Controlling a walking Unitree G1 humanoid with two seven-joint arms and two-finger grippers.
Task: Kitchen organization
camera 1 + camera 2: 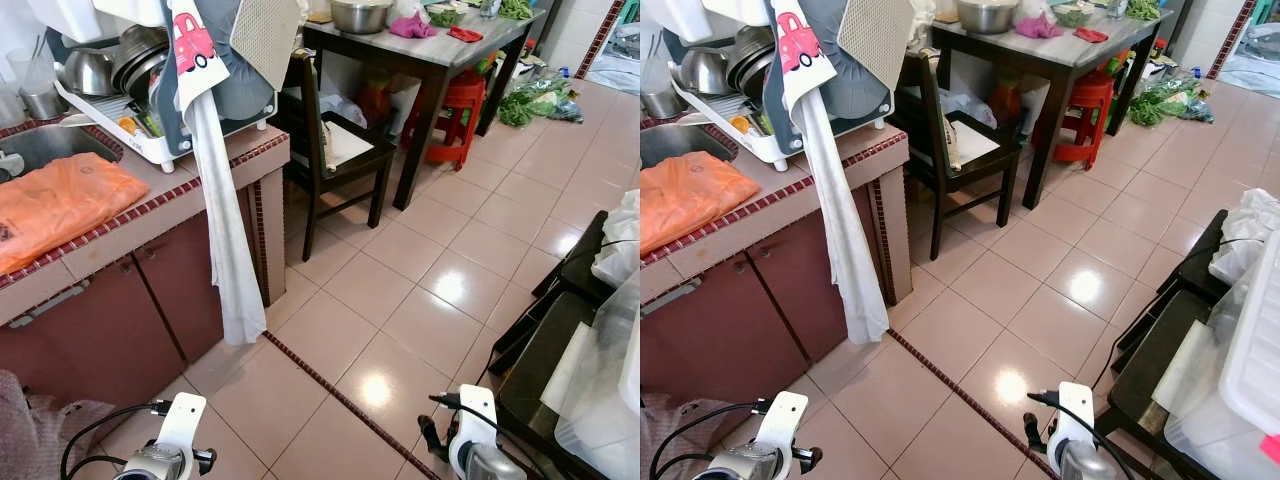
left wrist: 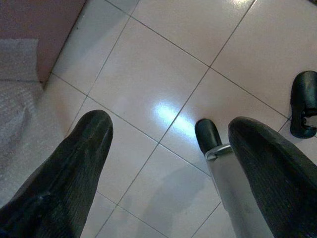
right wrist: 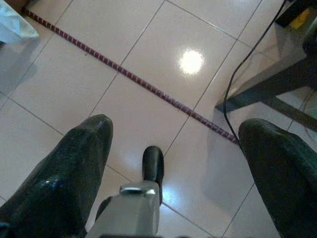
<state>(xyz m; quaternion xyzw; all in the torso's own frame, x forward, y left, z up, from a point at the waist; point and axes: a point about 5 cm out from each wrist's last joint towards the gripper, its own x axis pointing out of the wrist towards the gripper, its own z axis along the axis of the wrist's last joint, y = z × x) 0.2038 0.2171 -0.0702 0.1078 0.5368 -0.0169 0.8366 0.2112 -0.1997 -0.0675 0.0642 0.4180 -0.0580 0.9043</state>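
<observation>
At the far left a tiled table [image 1: 150, 215] edged in small dark red mosaic carries a crumpled orange plastic bag [image 1: 55, 200] lying flat beside the steel sink [image 1: 40, 145]. Behind it a white dish rack [image 1: 130, 125] holds rounded metal bowls and pans, and a long white cloth [image 1: 225, 240] with a red car print hangs from the rack over the table's corner, down past the dark maroon cabinet doors [image 1: 120, 320]. Low in front, the left tool [image 2: 163, 148] hangs over glossy pale pink floor tiles [image 1: 400, 290], its two thick black ribbed fingers [image 2: 74, 163] spread wide with nothing between them; a sheet of clear bubble wrap lies just beside it. Further right stands a dark wooden chair [image 1: 330, 140] with a pale seat pad, then a dark dining table [image 1: 440, 60] bearing a round steel bowl [image 1: 360, 14], a pink cloth and leafy greens, with a red plastic stool [image 1: 455, 110] under it and more greens on the floor. The right tool [image 3: 173, 148] also hangs empty, fingers [image 3: 74, 168] wide apart, above a thin red mosaic strip [image 3: 133, 79] crossing the tiles. At the far right a low black stand [image 1: 560, 350] holds clear plastic containers and bags, with a black cable trailing beside it.
</observation>
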